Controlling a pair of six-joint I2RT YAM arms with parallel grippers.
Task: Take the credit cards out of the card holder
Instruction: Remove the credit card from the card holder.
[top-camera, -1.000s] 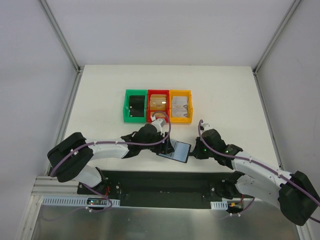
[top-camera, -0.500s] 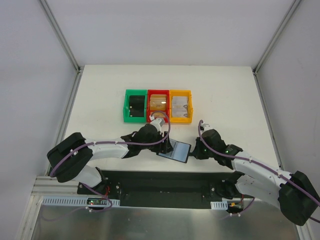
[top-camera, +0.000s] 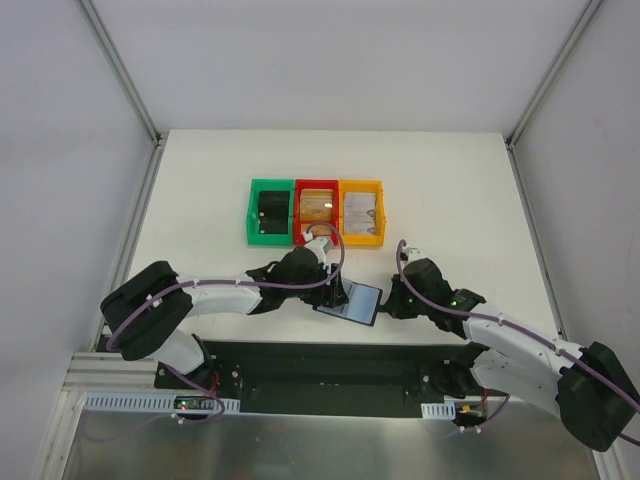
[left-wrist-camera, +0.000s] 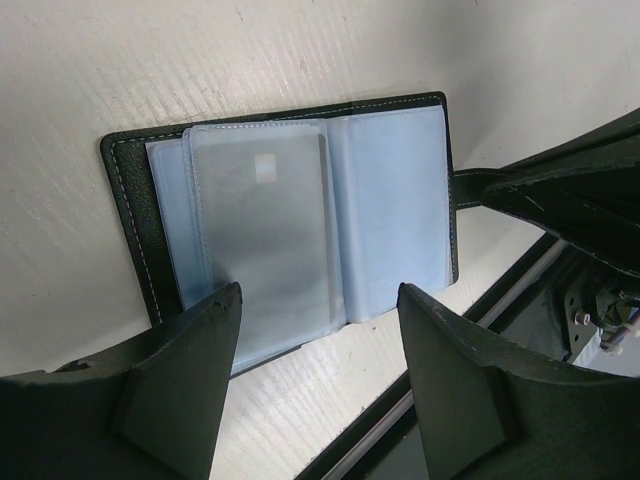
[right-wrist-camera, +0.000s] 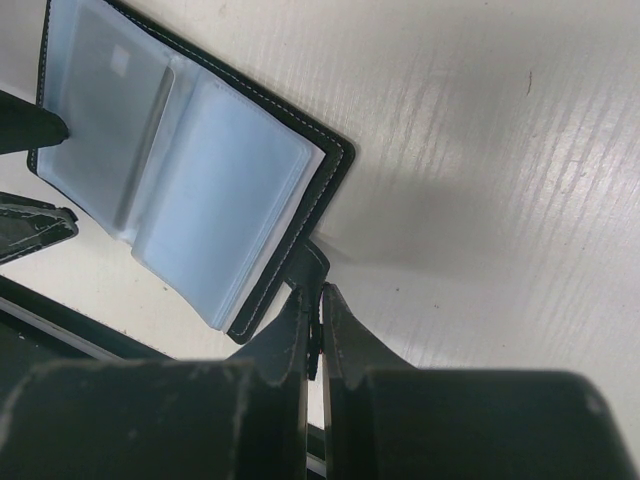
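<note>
While the card holder (top-camera: 352, 300) lies opened flat on the white surface (top-camera: 450, 180), close to the near edge and between the two arms, the right fingers (right-wrist-camera: 285, 345) are clenched on its small black tab (right-wrist-camera: 306, 262) — pads pressed together with only the tab between them. The left fingers (left-wrist-camera: 175, 375) are released: they stand well apart above the holder with nothing between them, one tip over each inner panel. Whether either tip touches the holder cannot be told. Both bluish-grey panels face up, and the clear sleeves overlap at the fold. In the left wrist view, a grey rectangle with a small pale square shows through the sleeve on the left-hand panel — whether it is a card cannot be confirmed. Farther back on the surface, well apart from the holder, three bins stand side by side in a row: a green bin (top-camera: 254, 215), a red bin (top-camera: 318, 183) and a yellow bin (top-camera: 382, 215). The green bin contains a chunky black object (top-camera: 271, 207), the red bin a tan-gold card (top-camera: 318, 207), and the yellow bin a pale card (top-camera: 360, 208). In the top view the left arm's wrist covers the front wall of the red bin.
</note>
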